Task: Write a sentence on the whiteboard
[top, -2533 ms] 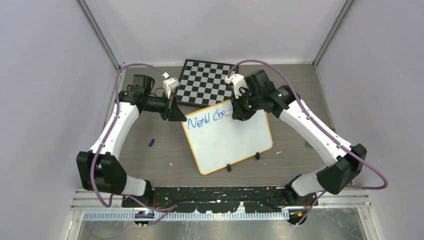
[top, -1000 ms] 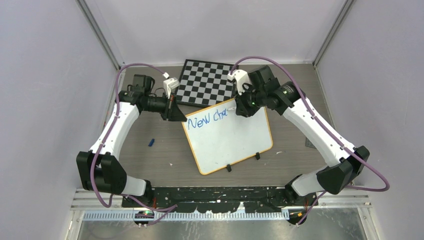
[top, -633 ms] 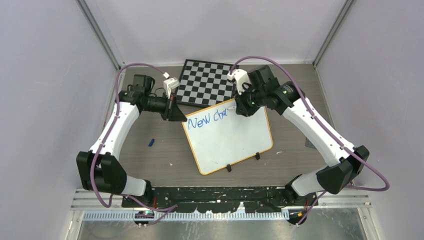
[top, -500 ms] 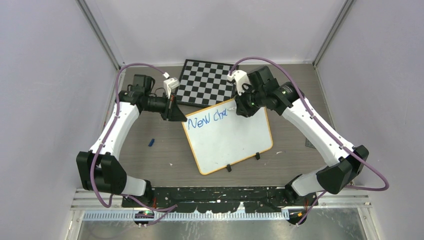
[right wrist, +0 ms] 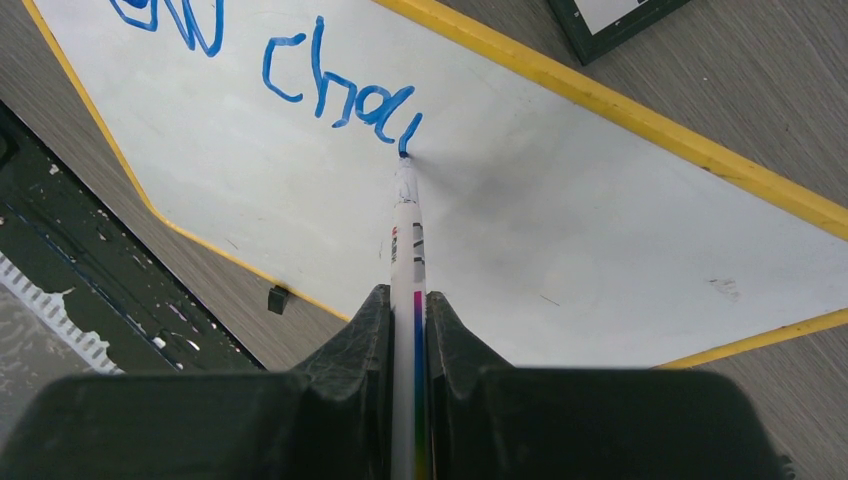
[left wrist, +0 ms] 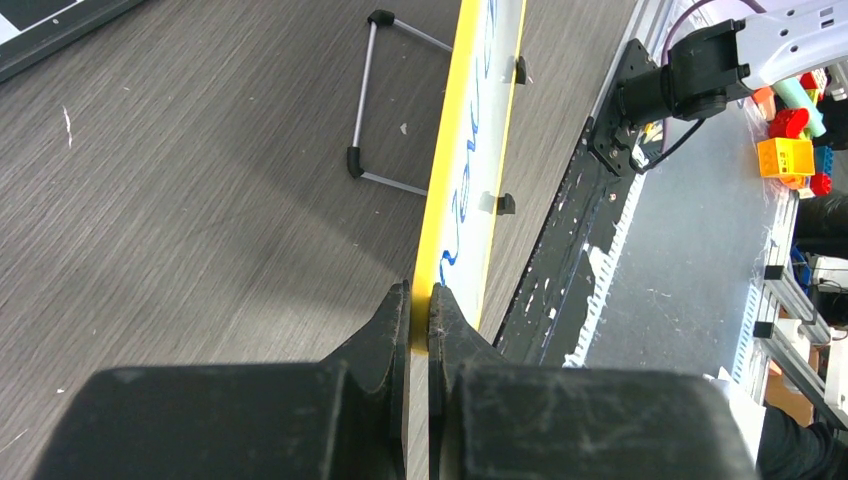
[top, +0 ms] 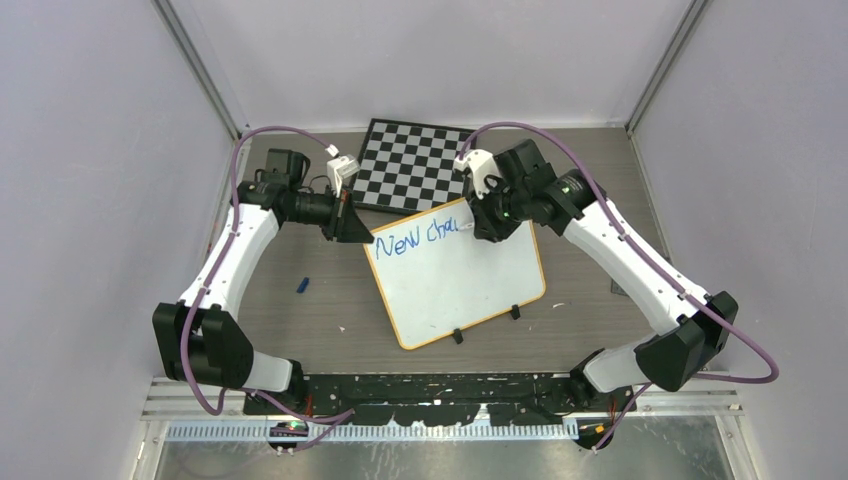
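Observation:
The whiteboard (top: 460, 275), white with an orange rim, is propped on a wire stand at mid-table, with blue writing "New cha" near its top edge. My left gripper (top: 360, 232) is shut on the board's top left corner; in the left wrist view (left wrist: 420, 312) its jaws pinch the yellow rim (left wrist: 445, 180). My right gripper (top: 478, 226) is shut on a white marker (right wrist: 407, 250) whose blue tip touches the board (right wrist: 560, 210) at the end of the last letter. In the top view the marker's tip pokes out from under the right gripper.
A black-and-white chessboard (top: 412, 165) lies behind the whiteboard. A small blue marker cap (top: 302, 285) lies on the table left of the board. Two black clips (top: 457, 336) sit on the board's near edge. The wire stand (left wrist: 375, 110) shows behind the board.
My right gripper moved right along the top of the board, then back a little, and the writing grew from "New ch" to "New cha". The left arm has not moved.

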